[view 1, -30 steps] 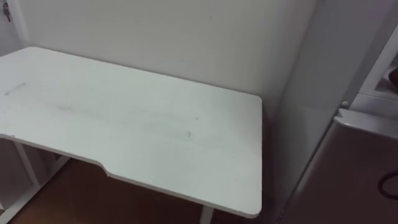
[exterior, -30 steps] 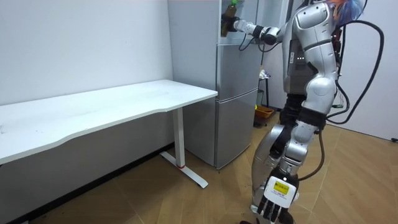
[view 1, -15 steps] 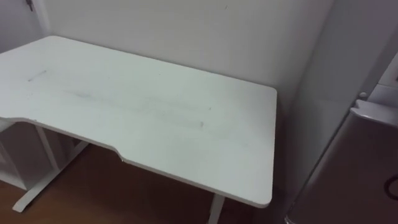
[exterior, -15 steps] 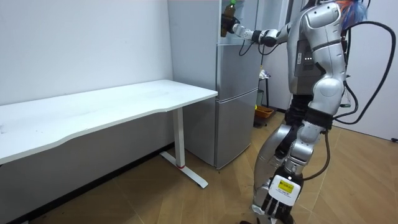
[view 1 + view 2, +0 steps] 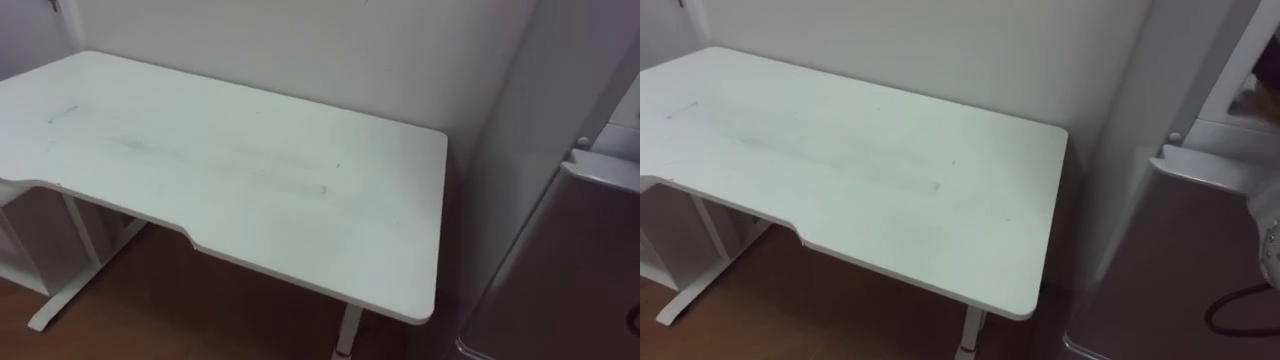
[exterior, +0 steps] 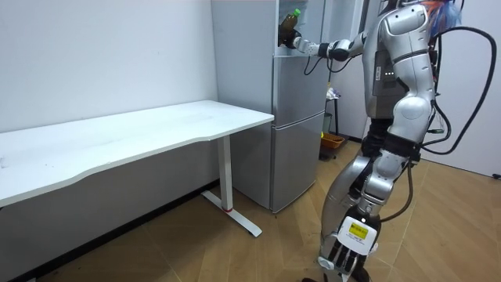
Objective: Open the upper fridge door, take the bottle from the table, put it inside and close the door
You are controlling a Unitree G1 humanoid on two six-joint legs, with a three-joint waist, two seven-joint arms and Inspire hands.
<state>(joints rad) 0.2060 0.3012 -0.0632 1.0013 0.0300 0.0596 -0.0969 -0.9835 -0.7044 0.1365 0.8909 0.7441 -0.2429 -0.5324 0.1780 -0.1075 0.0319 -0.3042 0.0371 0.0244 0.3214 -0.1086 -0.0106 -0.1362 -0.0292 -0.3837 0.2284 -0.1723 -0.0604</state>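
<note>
- Robot stands on the wood floor point(image 6: 235, 251) in front of the fridge point(image 6: 297, 117), at the end of the white worktop point(image 5: 250, 190).
- Right arm is raised and stretched toward the top section of the fridge.
- Right hand point(image 6: 292, 41) has its fingers opening by the bottle point(image 6: 286, 23), low on the body.
- Bottle is upright with a dark body and a green cap, and sits at the front edge of the upper fridge compartment point(image 5: 1243, 92), above the lower door point(image 5: 1180, 260).
- Can't tell from the room view whether the bottle is inside the compartment or just in front of it.
- The upper compartment shows a pale interior in the right eye view. The lower door is closed.
- Left hand point(image 6: 344, 252) hangs low beside the legs with its fingers pointing down and relaxed, holding nothing.
- The head camera looks down at the worktop, with the fridge just beside its right end.
</note>
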